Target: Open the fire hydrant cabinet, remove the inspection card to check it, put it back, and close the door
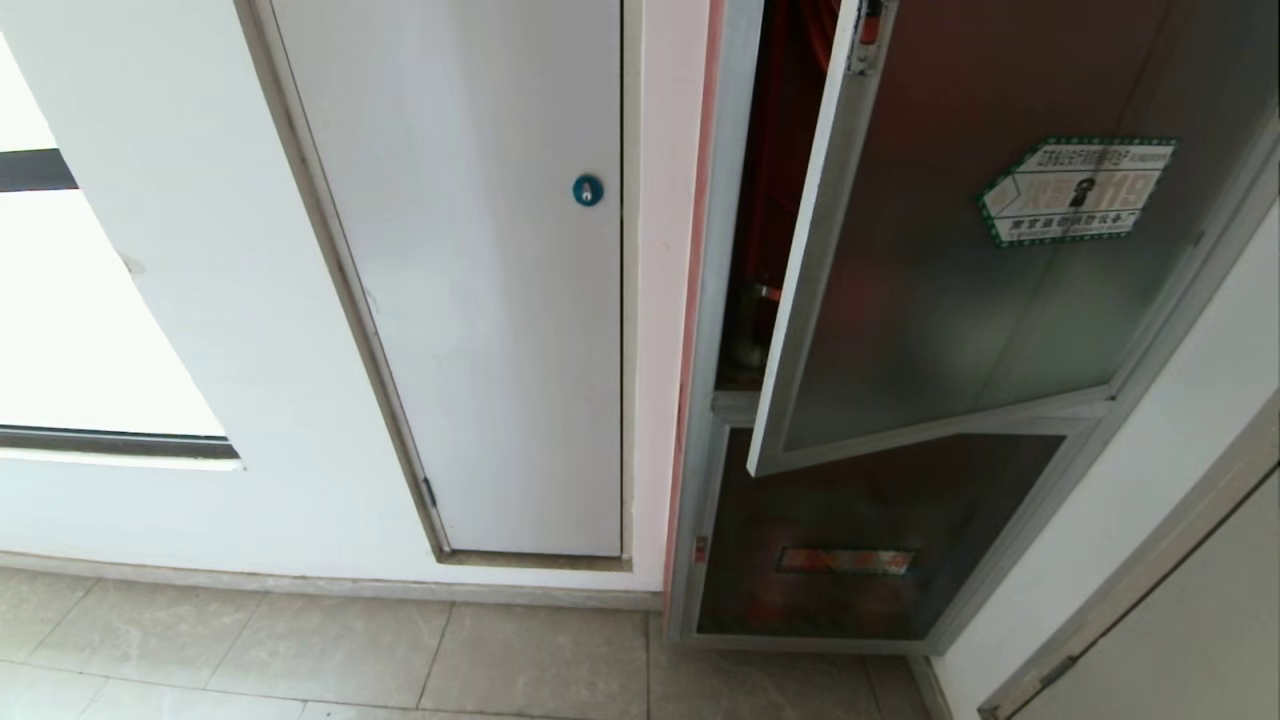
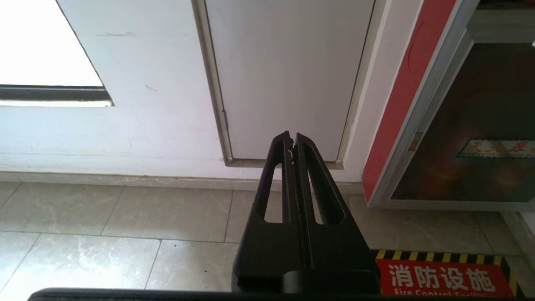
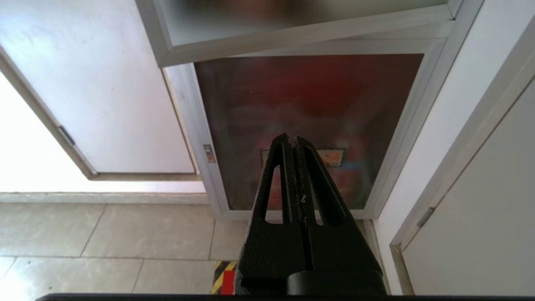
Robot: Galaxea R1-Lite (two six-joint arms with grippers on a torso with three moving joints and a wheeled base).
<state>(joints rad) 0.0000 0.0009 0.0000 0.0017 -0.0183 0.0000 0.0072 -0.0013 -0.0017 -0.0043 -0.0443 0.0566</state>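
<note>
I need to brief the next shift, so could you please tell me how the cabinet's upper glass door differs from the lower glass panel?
The upper door stands ajar, showing red inside; the lower panel sits flush and shut. The door is larger and carries a green-bordered sticker; the panel bears a small label. Both are dark glass in silver frames.

White wall, beige tiled floor, bright window.
</note>
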